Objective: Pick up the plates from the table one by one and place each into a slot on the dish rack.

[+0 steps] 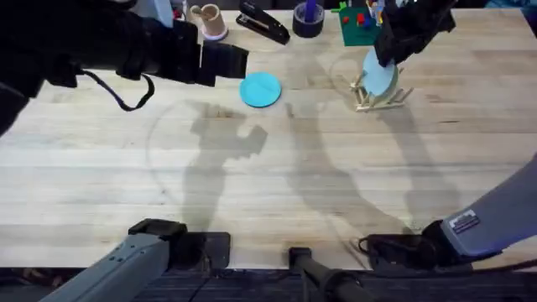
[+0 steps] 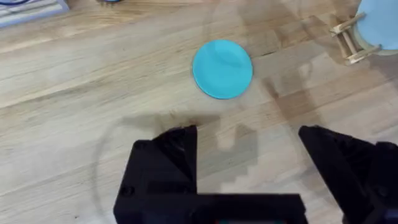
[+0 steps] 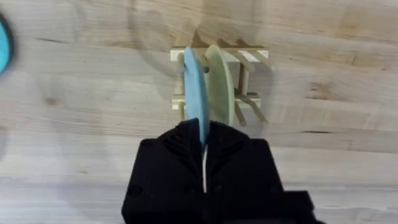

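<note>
Right tool [image 3: 204, 152] clamped on the edge of the pale light-blue plate [image 3: 195, 93], held upright on edge over the dish rack [image 3: 249, 62], in the slot just beside the cream-yellow plate [image 3: 219, 84] already standing between the pegs. Cannot tell from the wrist view whether the blue plate's lower rim touches the rack base, since the black fingers cover that part. Seen from overhead, same tool [image 1: 388, 52] at the far right of the counter [image 1: 268, 193], dark arm hiding the plate's upper edge; pale plate [image 1: 379, 77] upright above the small wooden rack [image 1: 377, 101], cream plate not distinguishable there.

Left tool [image 2: 249, 140] open, two black fingers spread wide with bare counter between them, hovering above the wood and holding nothing. Teal plate [image 2: 222, 68] flat on the counter beyond the fingertips, apart from them. Overhead, left arm large and dark across the upper left, its tool [image 1: 226, 63] just beside the teal plate [image 1: 261, 89]; fingertips hard to separate from the dark body in that view.

Rack corner [image 2: 351, 43] and a sliver of pale plate cut off at the edge of the left wrist view. Along the far edge overhead: black stapler [image 1: 264, 23], small cup [image 1: 210, 21], dark round cup with a purple thing in it, green board [image 1: 361, 25] partly hidden behind the right arm.
</note>
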You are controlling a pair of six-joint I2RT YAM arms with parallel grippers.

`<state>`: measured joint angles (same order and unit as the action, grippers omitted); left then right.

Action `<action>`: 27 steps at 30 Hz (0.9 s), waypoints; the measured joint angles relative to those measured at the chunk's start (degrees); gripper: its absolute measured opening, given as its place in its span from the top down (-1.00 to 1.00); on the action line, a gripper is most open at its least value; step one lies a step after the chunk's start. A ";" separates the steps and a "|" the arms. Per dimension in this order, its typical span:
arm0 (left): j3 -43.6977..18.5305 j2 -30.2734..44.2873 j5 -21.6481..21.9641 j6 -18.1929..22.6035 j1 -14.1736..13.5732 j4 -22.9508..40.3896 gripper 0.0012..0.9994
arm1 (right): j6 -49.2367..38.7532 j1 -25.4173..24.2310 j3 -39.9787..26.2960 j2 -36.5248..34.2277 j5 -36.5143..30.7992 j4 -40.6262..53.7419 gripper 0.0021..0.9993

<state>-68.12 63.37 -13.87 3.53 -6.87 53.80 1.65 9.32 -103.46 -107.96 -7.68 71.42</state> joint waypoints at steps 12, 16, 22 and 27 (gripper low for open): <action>0.00 -0.02 0.00 0.00 0.00 0.00 -0.99 | 0.00 0.00 0.00 -1.31 0.00 2.16 0.95; 0.00 0.00 -0.02 0.02 0.00 0.00 -0.99 | 0.00 0.04 0.00 -3.09 0.00 2.10 0.95; 0.00 -0.01 0.00 0.02 0.00 0.00 -0.99 | 0.00 0.07 0.00 -3.32 0.00 2.12 0.95; 0.00 -0.02 0.00 0.02 0.00 0.00 -0.99 | 0.00 0.17 0.00 -3.32 0.00 2.10 0.95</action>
<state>-68.12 63.35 -13.87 3.55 -6.87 53.80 1.65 9.50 -103.46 -111.28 -7.68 73.52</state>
